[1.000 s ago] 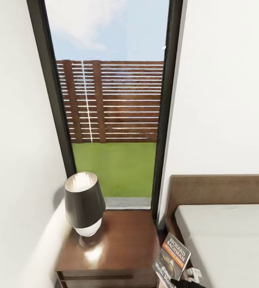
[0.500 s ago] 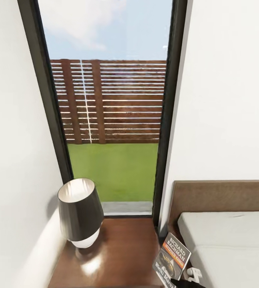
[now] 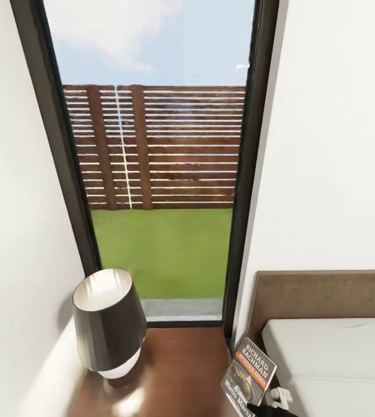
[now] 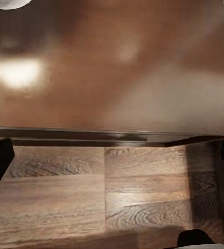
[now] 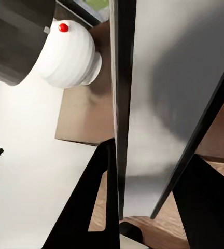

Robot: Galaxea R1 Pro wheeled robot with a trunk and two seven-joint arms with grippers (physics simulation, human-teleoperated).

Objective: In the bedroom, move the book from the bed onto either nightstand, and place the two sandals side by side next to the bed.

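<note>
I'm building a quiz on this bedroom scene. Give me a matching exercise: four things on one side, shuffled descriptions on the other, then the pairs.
Things:
1. book
2. lamp
3. bed
4. window

Descriptions:
A. shows a slatted fence and grass
B. dark shade over a white base, standing on the nightstand
C. brown headboard, pale mattress
D. held upright in the right claw, between nightstand and bed

Pairs: 1-D, 2-B, 3-C, 4-A
</note>
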